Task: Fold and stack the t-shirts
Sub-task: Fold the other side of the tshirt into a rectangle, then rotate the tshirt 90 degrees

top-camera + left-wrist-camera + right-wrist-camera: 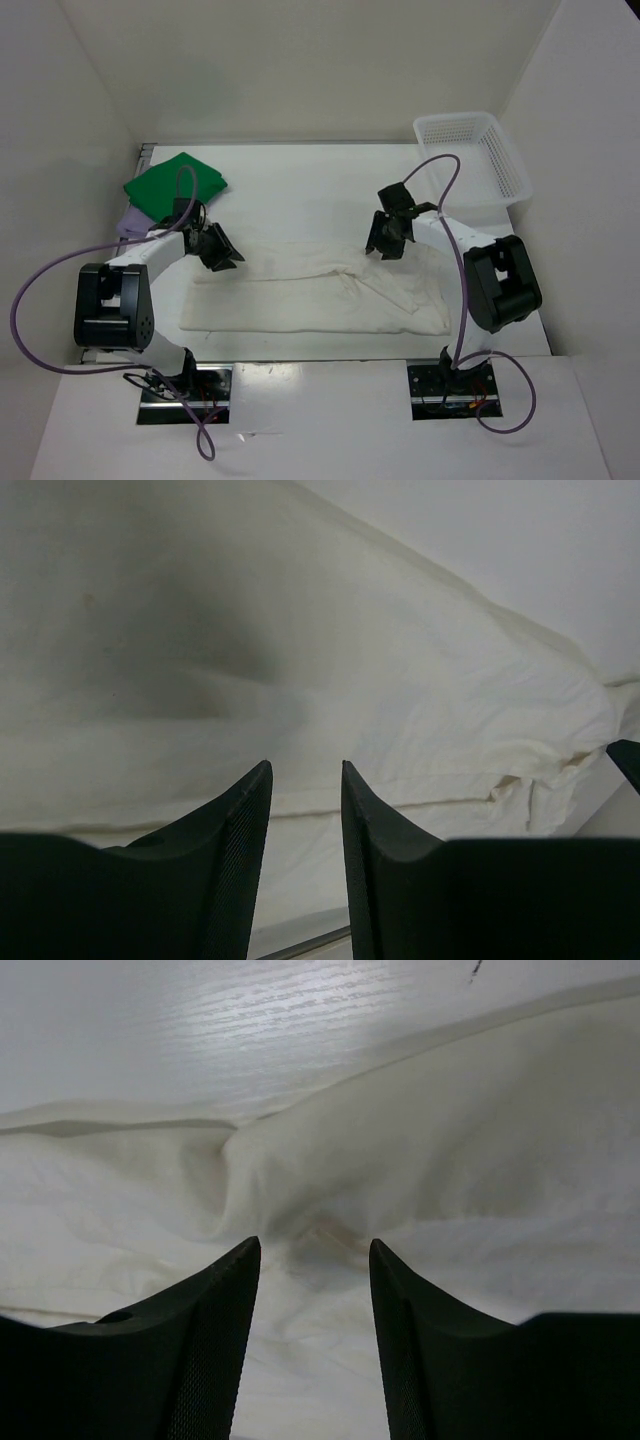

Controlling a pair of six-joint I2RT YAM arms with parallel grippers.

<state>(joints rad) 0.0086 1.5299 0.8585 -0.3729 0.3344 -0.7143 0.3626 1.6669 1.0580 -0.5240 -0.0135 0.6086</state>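
Note:
The creamy white t-shirt (pixel 310 290) lies spread and partly folded across the table's middle. It fills the left wrist view (pixel 330 680) and the right wrist view (pixel 450 1180). My left gripper (pixel 222 256) is open and empty just above the shirt's far left corner. My right gripper (pixel 385 245) is open and empty above the shirt's far edge, over a bunched crease (pixel 320 1235). The bright green t-shirt (pixel 175 183) lies folded at the far left on top of the pale lavender t-shirt (pixel 132 220), of which only an edge shows.
A white plastic mesh basket (pixel 472 157) stands at the far right corner. White walls close in the table on the left, back and right. The arm bases (pixel 185 395) sit at the near edge. Bare tabletop (pixel 300 190) lies behind the white shirt.

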